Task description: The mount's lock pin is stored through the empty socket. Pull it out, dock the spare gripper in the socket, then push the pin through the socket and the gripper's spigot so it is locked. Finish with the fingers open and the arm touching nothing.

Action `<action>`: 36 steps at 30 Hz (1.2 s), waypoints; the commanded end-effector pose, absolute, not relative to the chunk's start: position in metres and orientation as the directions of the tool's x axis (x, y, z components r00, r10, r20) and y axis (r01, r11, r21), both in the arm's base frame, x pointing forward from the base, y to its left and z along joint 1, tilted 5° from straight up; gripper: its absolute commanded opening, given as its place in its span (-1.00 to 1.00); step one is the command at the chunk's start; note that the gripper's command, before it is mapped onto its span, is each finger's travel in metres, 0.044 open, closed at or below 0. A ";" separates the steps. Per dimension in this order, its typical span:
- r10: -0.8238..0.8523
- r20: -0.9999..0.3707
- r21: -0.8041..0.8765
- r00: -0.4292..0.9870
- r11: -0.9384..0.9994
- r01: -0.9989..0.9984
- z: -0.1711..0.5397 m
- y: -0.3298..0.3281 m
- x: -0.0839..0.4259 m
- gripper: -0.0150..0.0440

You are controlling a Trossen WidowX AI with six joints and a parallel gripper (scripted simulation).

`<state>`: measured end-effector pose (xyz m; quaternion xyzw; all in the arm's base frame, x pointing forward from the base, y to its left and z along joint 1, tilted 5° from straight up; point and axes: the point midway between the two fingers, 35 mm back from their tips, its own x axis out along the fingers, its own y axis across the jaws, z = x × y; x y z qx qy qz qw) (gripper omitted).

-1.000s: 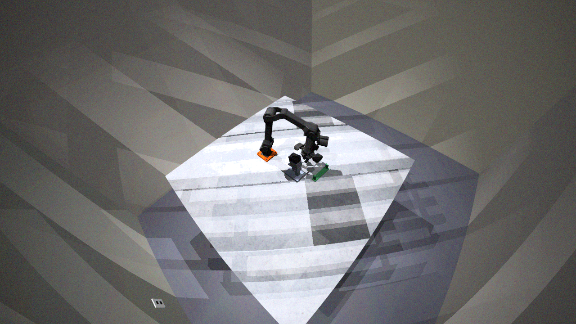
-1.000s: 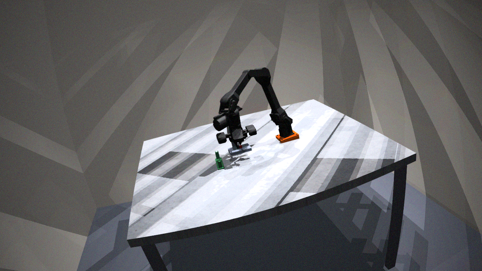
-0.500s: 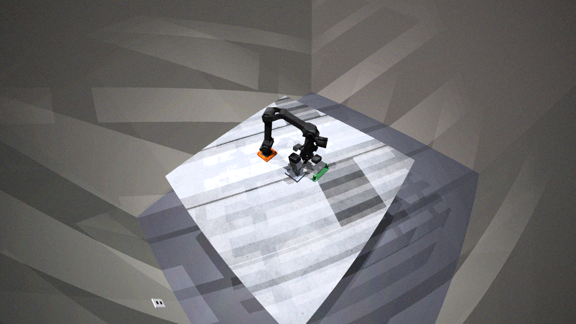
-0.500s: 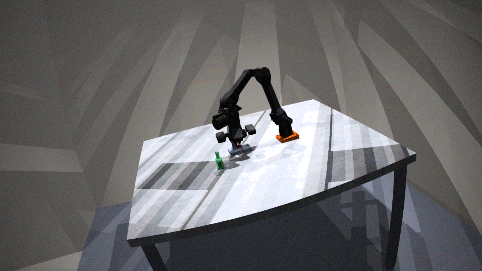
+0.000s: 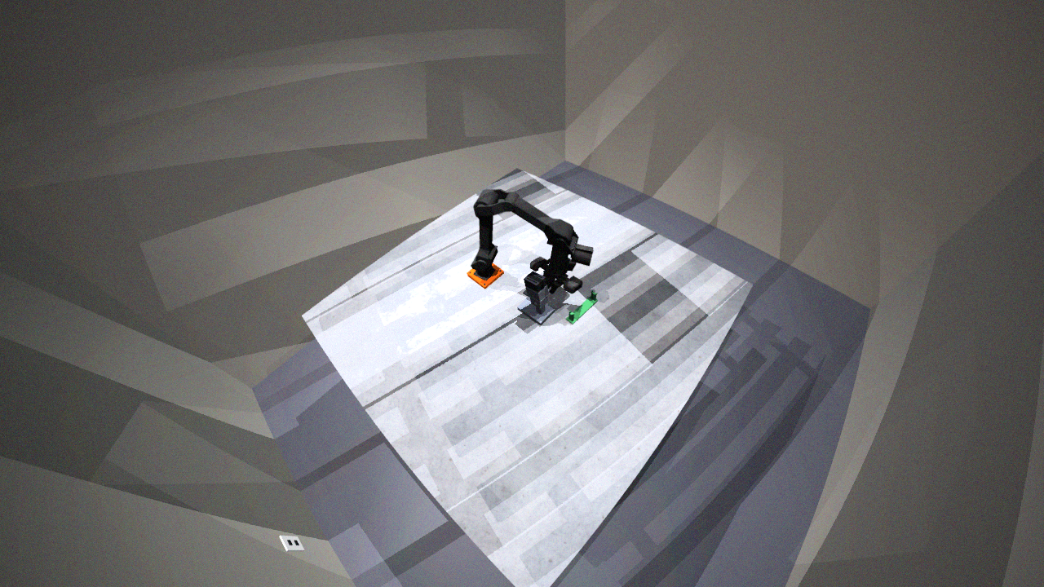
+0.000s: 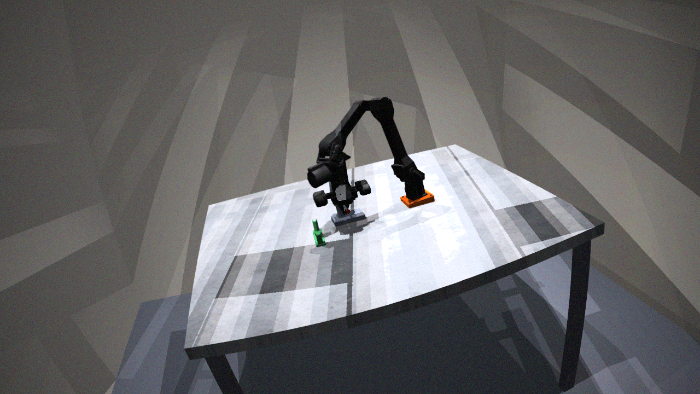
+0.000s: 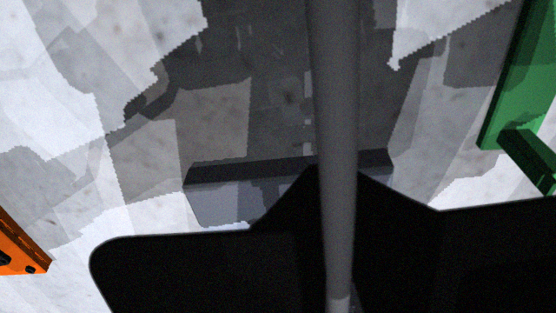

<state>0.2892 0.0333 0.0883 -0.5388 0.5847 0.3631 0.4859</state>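
Observation:
My gripper (image 5: 552,289) (image 6: 345,207) (image 7: 325,175) is shut on the lock pin (image 7: 335,87), a long grey rod running up the wrist view between the black fingers. A small red part (image 6: 347,210) shows at the fingertips in the exterior view. The mount's grey base plate (image 5: 526,311) (image 6: 357,218) (image 7: 221,204) lies on the table beside and below the fingers. A black block (image 5: 535,280) stands on a grey upright above the plate, close beside my gripper; it looks like the spare gripper. The socket's hole and how far the pin is in it are hidden.
A green rack (image 5: 582,311) (image 6: 319,237) (image 7: 527,74) with two short posts lies close to the mount, on its far side from the arm's orange base (image 5: 485,281) (image 6: 413,202) (image 7: 26,256). The arm arches over from that base.

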 end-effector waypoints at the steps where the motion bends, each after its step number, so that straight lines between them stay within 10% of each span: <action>1: -0.278 -0.959 -0.100 0.054 0.155 -0.983 0.088 0.030 0.290 -0.49; 36: -0.277 -0.960 -0.096 0.050 0.156 -0.983 0.089 0.008 0.285 -0.40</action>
